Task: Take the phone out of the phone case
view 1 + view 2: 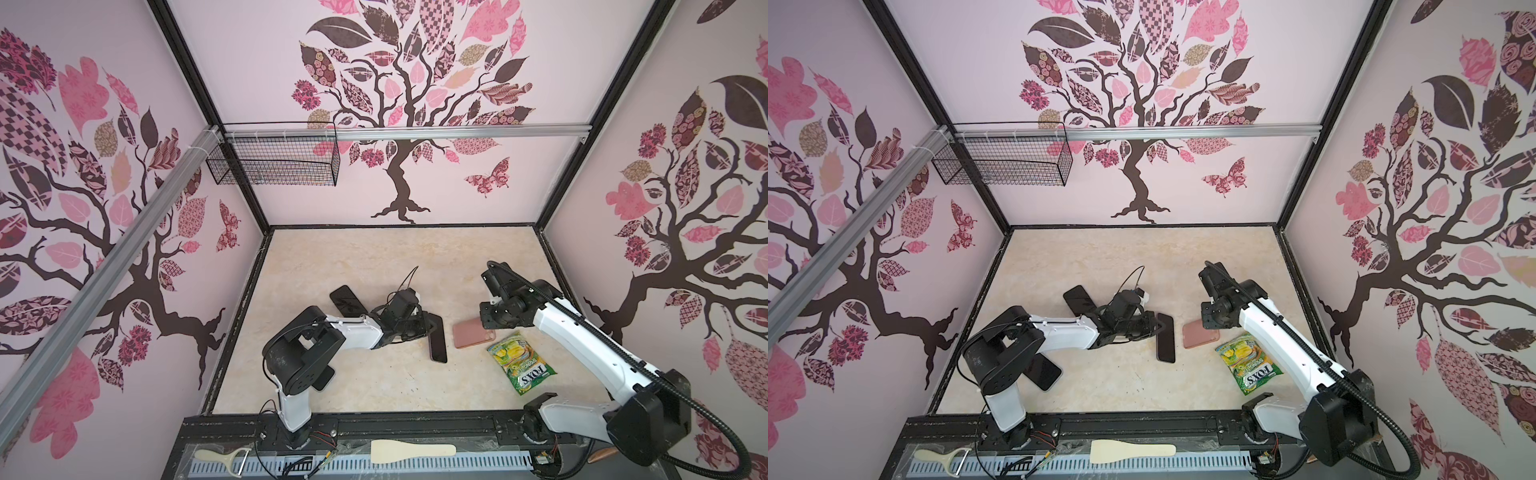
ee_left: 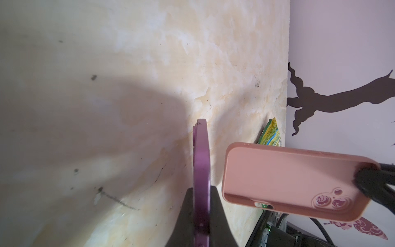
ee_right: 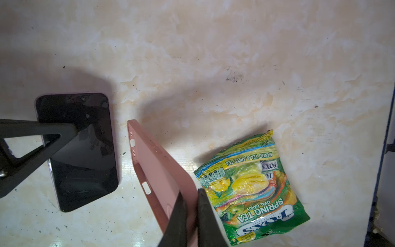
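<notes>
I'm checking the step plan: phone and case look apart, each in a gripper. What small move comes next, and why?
Probably lower the left gripper and lay the phone flat on bare table, then open. The phone is already clear of the case, which the right gripper holds empty beside it, so only setting it down seems needed.

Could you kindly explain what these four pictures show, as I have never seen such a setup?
These are two white-and-black robot arms at a beige marbled table. Two pictures look down from overhead; the other two come from cameras on the arms' wrists. The left tool is shut on a purple-edged phone with a dark screen, already out of its case. The right tool is shut on the empty pink soft phone case. A green bag of candy lies beside it.
</notes>
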`<state>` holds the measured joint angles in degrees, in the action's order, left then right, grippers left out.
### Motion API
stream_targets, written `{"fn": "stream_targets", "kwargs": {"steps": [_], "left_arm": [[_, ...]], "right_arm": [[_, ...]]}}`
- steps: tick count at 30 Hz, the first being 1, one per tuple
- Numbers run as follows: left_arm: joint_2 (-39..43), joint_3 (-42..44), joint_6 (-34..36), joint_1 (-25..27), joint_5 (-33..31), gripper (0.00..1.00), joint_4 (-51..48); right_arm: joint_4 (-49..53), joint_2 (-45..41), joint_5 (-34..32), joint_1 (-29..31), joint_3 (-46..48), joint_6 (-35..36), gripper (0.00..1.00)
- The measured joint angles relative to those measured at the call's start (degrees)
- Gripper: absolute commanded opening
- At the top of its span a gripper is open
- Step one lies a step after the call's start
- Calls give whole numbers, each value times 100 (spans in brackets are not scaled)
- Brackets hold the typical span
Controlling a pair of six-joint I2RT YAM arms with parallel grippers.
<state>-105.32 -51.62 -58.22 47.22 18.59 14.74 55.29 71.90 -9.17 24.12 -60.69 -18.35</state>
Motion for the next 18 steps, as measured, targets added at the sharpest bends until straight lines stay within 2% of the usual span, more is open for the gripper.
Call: {"fn": "stream_targets", "kwargs": {"steps": [18], "left_arm": [[-551, -229, -498, 83, 256, 0, 614]], "right_arm": [[26, 516, -442, -4, -22, -31, 0]]}}
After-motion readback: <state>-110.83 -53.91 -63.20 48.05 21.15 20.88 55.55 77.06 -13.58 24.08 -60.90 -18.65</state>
